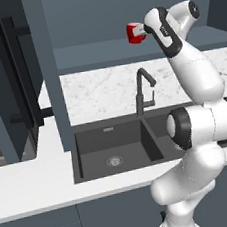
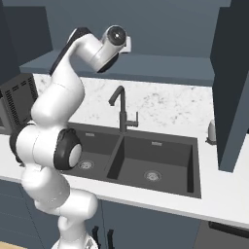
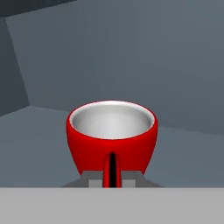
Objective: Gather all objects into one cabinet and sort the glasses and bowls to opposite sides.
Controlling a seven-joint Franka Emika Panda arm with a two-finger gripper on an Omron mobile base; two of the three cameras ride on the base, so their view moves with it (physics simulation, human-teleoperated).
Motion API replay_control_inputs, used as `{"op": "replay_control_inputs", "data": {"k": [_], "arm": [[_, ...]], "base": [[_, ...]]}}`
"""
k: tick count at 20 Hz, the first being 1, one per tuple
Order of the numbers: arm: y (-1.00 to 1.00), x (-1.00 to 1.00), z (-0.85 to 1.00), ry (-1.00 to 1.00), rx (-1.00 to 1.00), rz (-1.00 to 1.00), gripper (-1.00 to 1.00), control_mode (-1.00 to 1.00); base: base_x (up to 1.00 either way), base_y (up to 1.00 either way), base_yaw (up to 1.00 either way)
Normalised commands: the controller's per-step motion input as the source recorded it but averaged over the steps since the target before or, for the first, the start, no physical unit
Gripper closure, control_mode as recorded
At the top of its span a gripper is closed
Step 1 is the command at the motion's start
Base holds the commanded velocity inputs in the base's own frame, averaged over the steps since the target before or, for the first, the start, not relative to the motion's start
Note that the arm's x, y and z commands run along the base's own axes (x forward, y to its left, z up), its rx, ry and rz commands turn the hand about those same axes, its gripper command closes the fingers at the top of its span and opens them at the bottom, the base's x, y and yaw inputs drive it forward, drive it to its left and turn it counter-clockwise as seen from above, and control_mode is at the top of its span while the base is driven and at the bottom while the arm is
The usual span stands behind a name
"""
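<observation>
Gripping the handle of the red cup (image 3: 112,136), the gripper (image 3: 112,177) has its jaws pinched tight on that thin red loop, one on each side. The cup sits upright, its pale inside facing up, held just above the floor of the open grey cabinet. The arm reaches up and back from the base, elbow bent over the sink (image 1: 115,148), wrist turned toward the back wall.

The left base view shows the cup (image 1: 135,32) just left of the wrist; in the right base view the wrist hides it. The left base view also shows the open cabinet door (image 1: 15,72) with its black bar handle, well left of the cup. The faucet (image 2: 121,109) stands below the hand, well apart. Cabinet walls lie behind the cup and to its left.
</observation>
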Motion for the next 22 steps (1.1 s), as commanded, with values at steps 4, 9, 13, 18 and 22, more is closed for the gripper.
{"op": "replay_control_inputs", "data": {"k": [4,9,13,18,22], "arm": [[-0.45,-1.0,0.14,-0.08,0.0,-0.08,1.0,-1.0],[-0.1,-1.0,0.39,0.02,-0.01,-0.16,1.0,-1.0],[0.0,-1.0,0.43,0.12,0.0,-0.2,1.0,-1.0],[0.12,-0.98,0.09,0.15,-0.05,-0.24,1.0,-1.0],[0.2,-0.73,-0.08,0.05,-0.05,-0.16,1.0,-1.0]], "base": [[0.0,0.0,0.0],[0.0,0.0,0.0],[0.0,0.0,0.0],[0.0,0.0,0.0],[0.0,0.0,0.0]]}}
